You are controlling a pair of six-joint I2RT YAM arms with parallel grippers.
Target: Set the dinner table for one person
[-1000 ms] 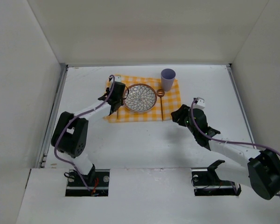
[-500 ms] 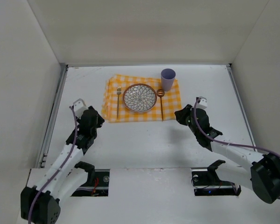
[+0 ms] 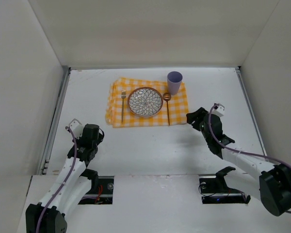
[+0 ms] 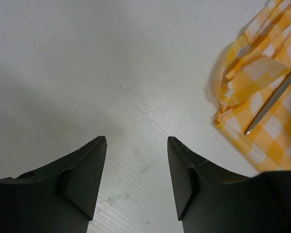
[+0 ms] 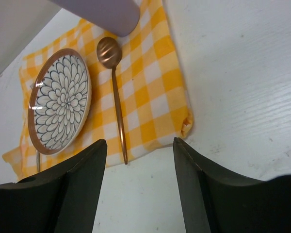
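Since a second ago, the left gripper [image 3: 94, 132] has left the left edge of the checked cloth [image 3: 178, 104] and drawn back to the near left part of the dinner table [image 3: 150, 145], close above its own base. The right gripper [image 3: 194, 117] has shifted only slightly, rightward and away from the cloth's near right corner.

We see both tools unloaded. In the left wrist view the two dark fingers [image 4: 85, 165] stand apart with bare white tabletop between them. In the right wrist view the fingers [image 5: 194, 170] are likewise spread and hold nothing.

The table fills the floor of the top view, with the cloth lying on its far middle part. On the cloth the patterned plate [image 3: 145, 102] sits in the centre. The fork [image 3: 122, 104] lies to its left and the copper spoon [image 3: 167, 110] to its right, both pointing away from the arms. The lavender cup [image 3: 174, 82] stands upright at the cloth's far right corner, just beyond the spoon's bowl.

In the left wrist view the cloth's corner looks rumpled, and the thin metal rod on it is probably the fork's handle.
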